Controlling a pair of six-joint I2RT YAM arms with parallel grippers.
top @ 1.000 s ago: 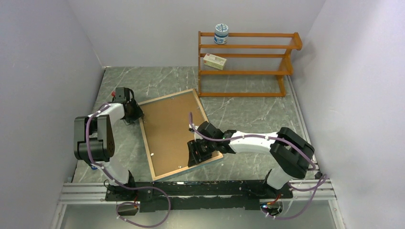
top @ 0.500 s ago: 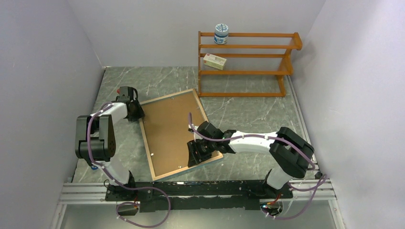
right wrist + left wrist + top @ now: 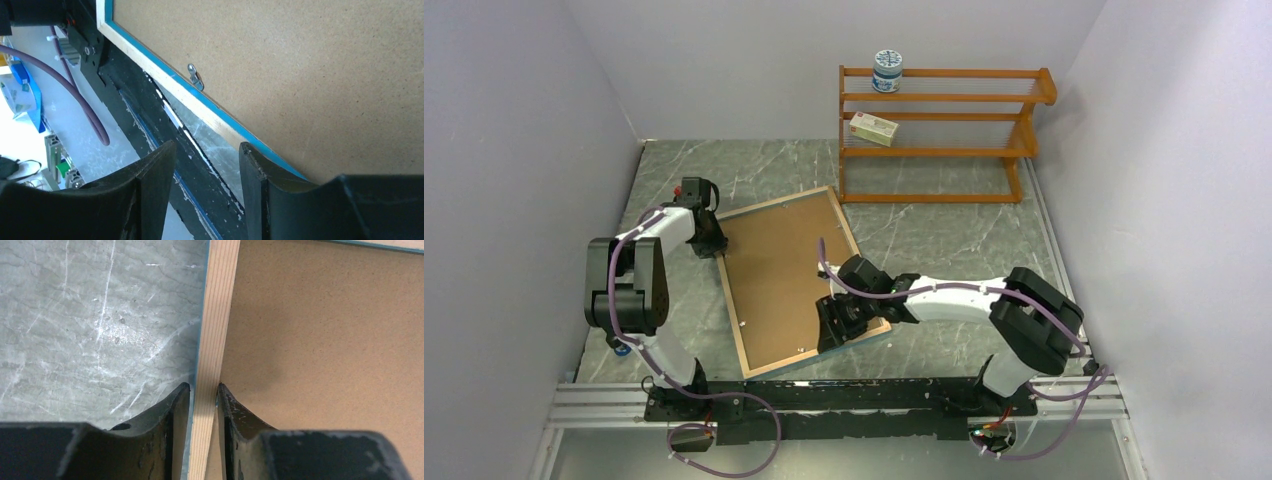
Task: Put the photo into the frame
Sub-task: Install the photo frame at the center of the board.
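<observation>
The frame [image 3: 730, 296] lies face down on the table, its light wood back rim around the brown backing board [image 3: 784, 270]. The photo is out of view. My left gripper [image 3: 713, 244] is at the frame's far left corner. In the left wrist view it [image 3: 202, 387] is shut on the wooden rim [image 3: 215, 315], one finger on each side. My right gripper [image 3: 834, 335] is at the middle of the frame's near edge. In the right wrist view it [image 3: 207, 147] is open, and the blue-edged rim [image 3: 150, 70] runs past its right finger.
An orange-brown shelf rack [image 3: 944, 130] stands at the back right with a jar [image 3: 887, 70] and a small box [image 3: 874, 128] on it. A small metal tab [image 3: 195, 77] sits on the backing board. The arm rail [image 3: 824, 395] runs along the near edge.
My left gripper has moved a little to the right and further back, onto the frame's left rim. The right arm and the frame have not moved.
</observation>
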